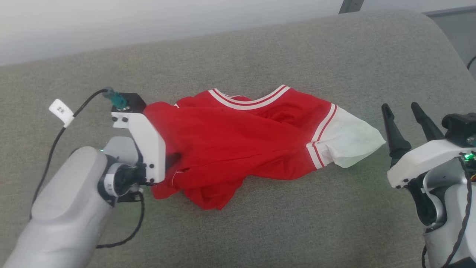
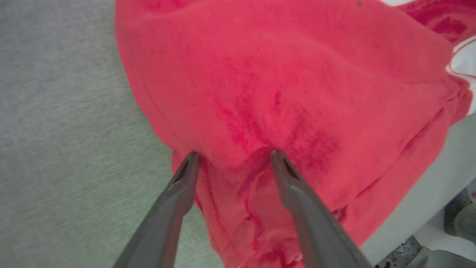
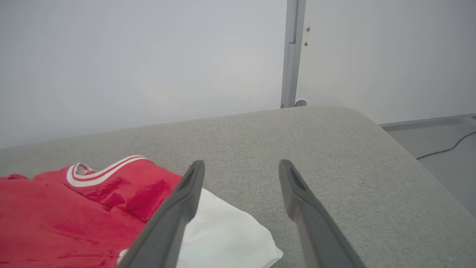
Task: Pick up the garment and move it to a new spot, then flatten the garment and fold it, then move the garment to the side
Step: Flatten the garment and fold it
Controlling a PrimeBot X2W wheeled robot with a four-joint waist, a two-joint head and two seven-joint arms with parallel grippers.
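The garment (image 1: pixel 241 137) lies crumpled in the middle of the grey padded surface (image 1: pixel 260 230). It is red, with a striped collar at the back and one white sleeve (image 1: pixel 346 141) pointing right. My left gripper (image 1: pixel 171 160) is at its left edge, fingertips buried in the cloth. In the left wrist view the left gripper (image 2: pixel 234 155) is open, both tips pressing into the red garment (image 2: pixel 297 82) with a ridge of fabric between them. My right gripper (image 1: pixel 399 108) stands open just right of the sleeve, holding nothing. The right gripper (image 3: pixel 241 164) hovers over the bare grey surface beside the sleeve.
The padded surface ends at a rounded far right corner (image 3: pixel 357 115) with a pale wall behind it. A metal post (image 3: pixel 292 52) stands past the back edge and a cable (image 3: pixel 446 149) lies on the floor to the right. A black cable (image 1: pixel 55 141) trails from my left wrist.
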